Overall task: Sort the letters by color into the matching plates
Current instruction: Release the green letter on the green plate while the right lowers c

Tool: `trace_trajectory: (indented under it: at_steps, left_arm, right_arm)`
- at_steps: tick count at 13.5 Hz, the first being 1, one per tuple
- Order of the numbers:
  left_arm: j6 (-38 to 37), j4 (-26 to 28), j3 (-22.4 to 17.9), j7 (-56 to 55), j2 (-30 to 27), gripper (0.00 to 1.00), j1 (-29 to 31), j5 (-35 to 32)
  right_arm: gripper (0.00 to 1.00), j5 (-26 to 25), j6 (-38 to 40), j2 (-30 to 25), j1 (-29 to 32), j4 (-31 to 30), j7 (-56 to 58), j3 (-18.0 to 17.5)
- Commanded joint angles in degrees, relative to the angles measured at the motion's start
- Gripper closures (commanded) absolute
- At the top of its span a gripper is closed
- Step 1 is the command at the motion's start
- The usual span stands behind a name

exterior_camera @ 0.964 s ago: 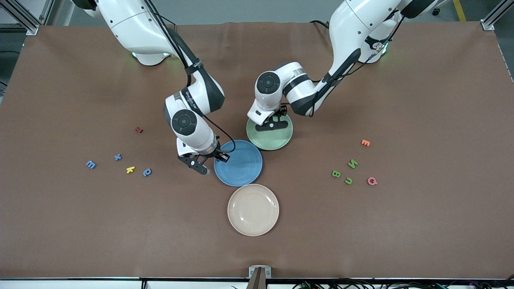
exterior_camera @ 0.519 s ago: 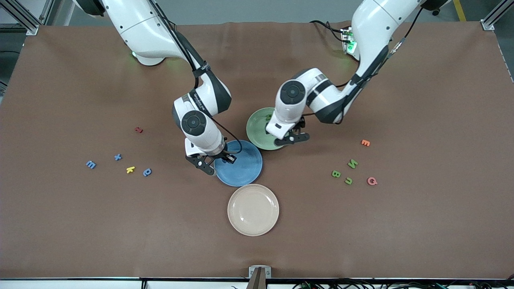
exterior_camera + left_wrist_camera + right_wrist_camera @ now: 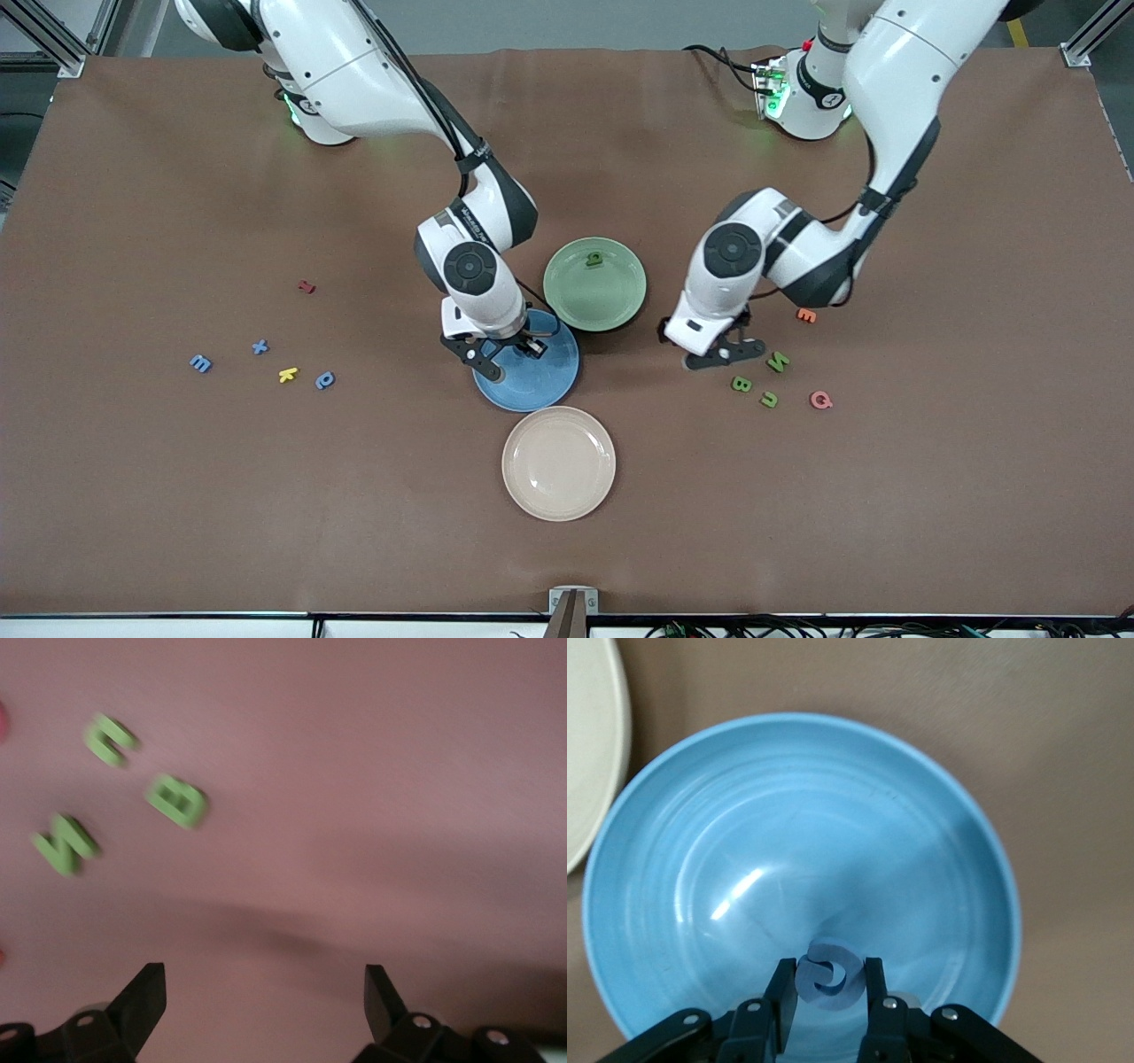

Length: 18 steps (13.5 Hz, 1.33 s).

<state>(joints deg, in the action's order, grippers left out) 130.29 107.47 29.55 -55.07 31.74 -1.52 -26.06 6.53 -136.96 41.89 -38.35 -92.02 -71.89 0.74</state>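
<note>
My right gripper is over the blue plate and is shut on a blue letter, held low above the plate's floor. Three blue letters lie toward the right arm's end. The green plate holds one green letter. My left gripper is open and empty, low over the table beside three green letters: N, B and a curved one. They also show in the left wrist view, ahead of my open gripper.
A beige plate lies nearer the front camera than the blue plate. A yellow letter and a dark red letter lie among the blue ones. An orange letter and a pink letter lie by the green ones.
My right gripper has moved from the blue plate's rim to over its middle with the blue letter. My left gripper left a green letter in the green plate and moved to the green letters.
</note>
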Motion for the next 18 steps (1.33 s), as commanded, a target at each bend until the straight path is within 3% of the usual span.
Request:
trace_trajectory:
  at_steps: [1,8,18]
  left_arm:
    - [1.8,-0.51,0.51,0.75,2.7,0.02,4.49,-4.25]
    - [7.51,-2.61,0.43,0.4,7.72,0.11,8.2,-4.26]
    - [7.78,-6.22,0.34,0.31,11.68,0.27,8.47,-4.35]
  right_arm:
    - [1.0,-1.17,0.91,3.81,-1.64,6.58,-5.0,0.76]
    - [1.0,-1.35,1.0,7.16,-3.05,10.28,-8.7,0.85]
    - [0.98,-1.26,0.91,7.16,-3.05,10.29,-8.79,0.76]
